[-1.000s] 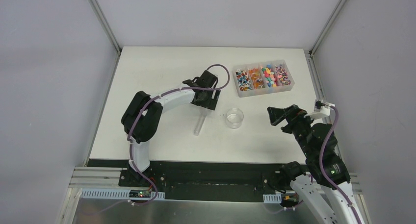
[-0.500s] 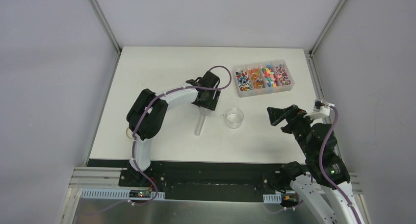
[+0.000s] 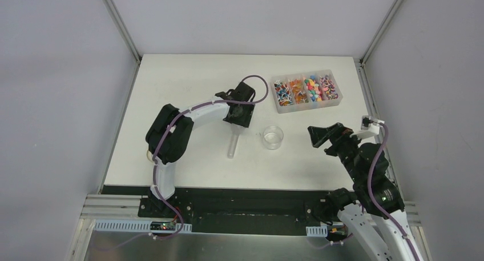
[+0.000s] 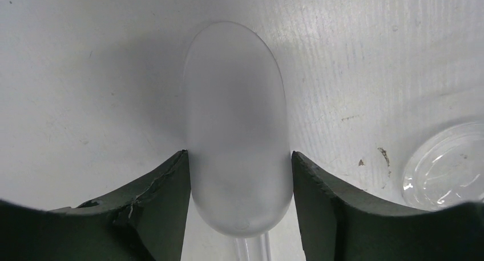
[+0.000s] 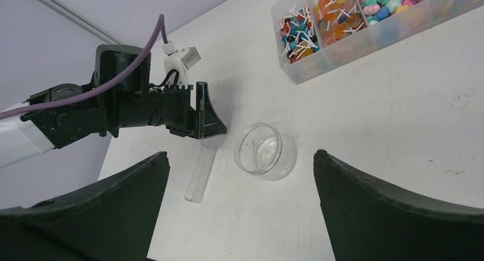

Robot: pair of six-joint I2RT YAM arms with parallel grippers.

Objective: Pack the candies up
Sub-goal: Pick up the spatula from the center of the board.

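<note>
The candies (image 3: 307, 89) lie sorted by kind in a clear divided box (image 3: 309, 106) at the back right, and also show in the right wrist view (image 5: 342, 12). My left gripper (image 3: 236, 121) is down on the table with its jaws against both sides of the bowl of the clear plastic scoop (image 4: 234, 118); the scoop's handle (image 3: 230, 147) points toward me. In its wrist view the left gripper (image 4: 238, 155) holds the frosted bowl between its fingers. My right gripper (image 3: 317, 136) is open and empty, right of the round clear jar (image 3: 273, 137).
The empty jar (image 5: 265, 151) stands upright between the scoop's handle (image 5: 200, 172) and the right gripper (image 5: 240, 153); its edge shows in the left wrist view (image 4: 451, 164). The candy box stands near the table's back right corner.
The left arm's elbow has shifted and its gripper has edged slightly back over the scoop bowl. The right gripper has crept a little left and back. Scoop, jar and box have not moved.
</note>
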